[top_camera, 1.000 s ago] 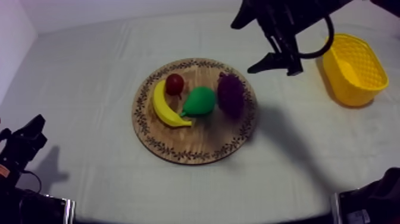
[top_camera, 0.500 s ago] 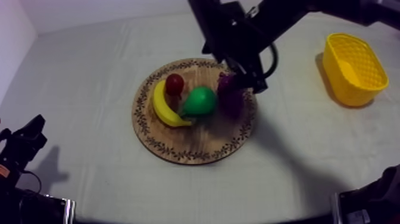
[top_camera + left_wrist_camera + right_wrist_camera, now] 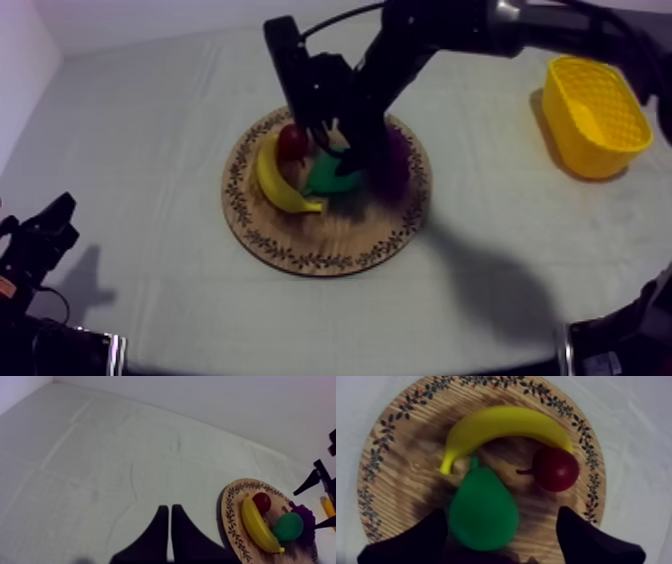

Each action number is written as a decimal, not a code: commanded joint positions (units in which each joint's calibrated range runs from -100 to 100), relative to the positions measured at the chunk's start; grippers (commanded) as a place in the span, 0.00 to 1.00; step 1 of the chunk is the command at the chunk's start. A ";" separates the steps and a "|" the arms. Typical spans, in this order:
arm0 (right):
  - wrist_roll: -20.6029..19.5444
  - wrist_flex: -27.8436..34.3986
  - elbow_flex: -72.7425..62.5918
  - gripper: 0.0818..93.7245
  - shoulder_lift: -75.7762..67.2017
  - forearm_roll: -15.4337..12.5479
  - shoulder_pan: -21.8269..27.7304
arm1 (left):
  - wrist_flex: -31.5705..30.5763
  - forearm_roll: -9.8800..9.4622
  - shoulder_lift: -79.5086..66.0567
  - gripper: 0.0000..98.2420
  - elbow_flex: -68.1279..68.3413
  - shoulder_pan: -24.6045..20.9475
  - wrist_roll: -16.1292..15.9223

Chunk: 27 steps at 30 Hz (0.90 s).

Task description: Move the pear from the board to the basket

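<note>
The right arm reaches in from the upper right of the top view, and the right gripper [image 3: 342, 152] hangs low over the round wooden board [image 3: 300, 258]. In the right wrist view its two black fingers [image 3: 411, 543] stand wide apart (released, gripping nothing) with the pear [image 3: 482, 511] between them. The pear is close against one finger and there is a clear gap to the other.

The green pear lies on the board near its middle, with its narrow stalk end toward one tip of the banana [image 3: 506, 423]. The banana curves along the far side of the pear. The small red fruit [image 3: 556, 469] sits in the banana's bend, just beside the pear but apart from it. In the top view the bunch of grapes [image 3: 398, 165] lies on the board on the pear's other side, partly hidden by the arm.

The yellow basket [image 3: 595, 115] stands on the grey-white cloth [image 3: 150, 120] at the right side of the table, well apart from the board.

The left gripper [image 3: 167, 526] rests low at its own side of the table. Its fingers lie pressed together in a narrow wedge with nothing between them, and they point across the bare cloth toward the back of the table, left of the board.
</note>
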 commanded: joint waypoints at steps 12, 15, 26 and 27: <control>-1.50 -1.24 -3.45 0.63 8.27 2.48 0.03 | 0.01 -0.02 0.00 0.00 0.02 0.01 0.02; -1.27 -1.28 -3.70 0.62 8.73 2.45 0.03 | 0.01 -0.02 0.00 0.00 0.02 0.01 0.02; 0.20 -0.96 -3.17 0.47 9.02 1.64 -0.01 | 0.01 -0.02 0.00 0.00 0.02 0.01 0.02; 0.25 -0.99 -3.04 0.46 8.91 1.60 0.00 | 0.01 -0.02 0.00 0.00 0.02 0.01 0.02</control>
